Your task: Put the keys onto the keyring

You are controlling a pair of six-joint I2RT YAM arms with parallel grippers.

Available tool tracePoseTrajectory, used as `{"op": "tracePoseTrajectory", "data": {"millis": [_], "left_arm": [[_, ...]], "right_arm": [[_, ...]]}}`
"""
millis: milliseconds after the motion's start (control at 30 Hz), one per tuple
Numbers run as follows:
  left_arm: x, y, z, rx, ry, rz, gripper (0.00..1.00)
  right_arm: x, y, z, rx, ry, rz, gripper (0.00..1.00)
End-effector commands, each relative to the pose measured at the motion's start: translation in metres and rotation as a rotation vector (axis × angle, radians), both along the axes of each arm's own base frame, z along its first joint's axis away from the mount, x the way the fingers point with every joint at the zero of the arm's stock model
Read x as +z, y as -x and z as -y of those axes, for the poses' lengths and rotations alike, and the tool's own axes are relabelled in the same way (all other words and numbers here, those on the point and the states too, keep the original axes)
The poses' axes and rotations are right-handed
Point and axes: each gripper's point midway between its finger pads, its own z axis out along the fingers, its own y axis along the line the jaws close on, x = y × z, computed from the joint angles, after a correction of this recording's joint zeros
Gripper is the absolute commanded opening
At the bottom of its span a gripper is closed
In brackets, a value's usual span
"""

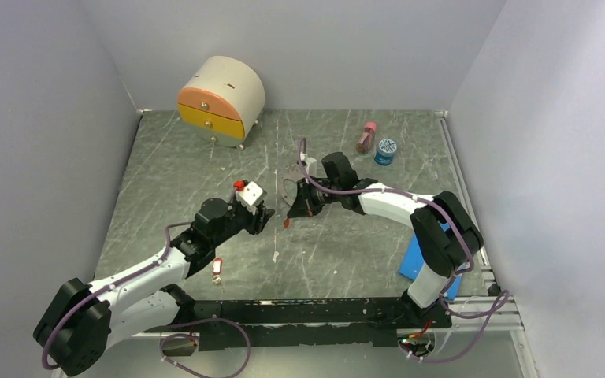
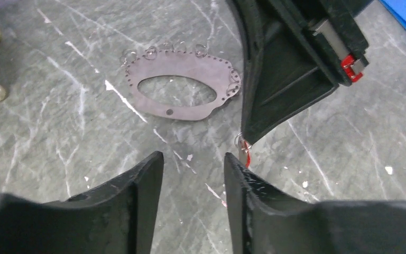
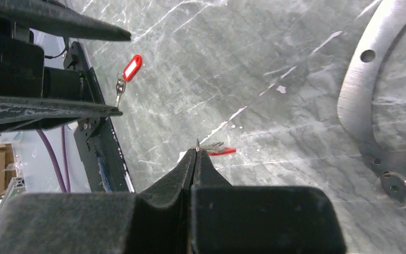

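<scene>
The key [image 3: 219, 150] looked light and slippery, best pinched at its top, as the clenched right gripper [image 3: 197, 153] had it; the left gripper [image 2: 193, 159] gaped empty.

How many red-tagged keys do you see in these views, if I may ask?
2. One key lies on the table beside the left arm; the other key hangs at the tip of the shut right claw. More may be hidden beneath the arms.
</scene>
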Motion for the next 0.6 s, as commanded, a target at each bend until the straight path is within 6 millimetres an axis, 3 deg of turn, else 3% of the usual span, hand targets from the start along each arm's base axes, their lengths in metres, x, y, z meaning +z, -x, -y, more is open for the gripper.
{"op": "tracePoseTrajectory", "data": {"millis": [0,100,167,233,367,567], "left_arm": [[0.009,-0.015,-0.01,0.157,0.088,-0.05,0.64],[0.006,-0.028,-0.02,0.283,0.119,-0.103,0.86],[0.0,-0.036,-0.026,0.361,0.111,-0.163,0.94],[-0.001,-0.046,-0.026,0.406,0.105,-0.224,0.94],[-0.024,-0.058,-0.029,0.464,0.109,-0.442,0.95],[-0.045,-0.072,-0.034,0.51,0.162,-0.639,0.95]], "right_arm": [[0.022,-0.019,0.011,-0.045,-0.062,0.069,0.0],[0.018,-0.037,0.029,-0.121,-0.039,0.068,0.0],[0.018,-0.052,0.043,-0.169,-0.02,0.076,0.0],[0.021,-0.071,0.058,-0.228,0.004,0.092,0.0],[0.024,-0.119,0.102,-0.412,0.085,0.13,0.0],[-0.003,-0.174,0.147,-0.586,0.23,0.113,0.0]]}}
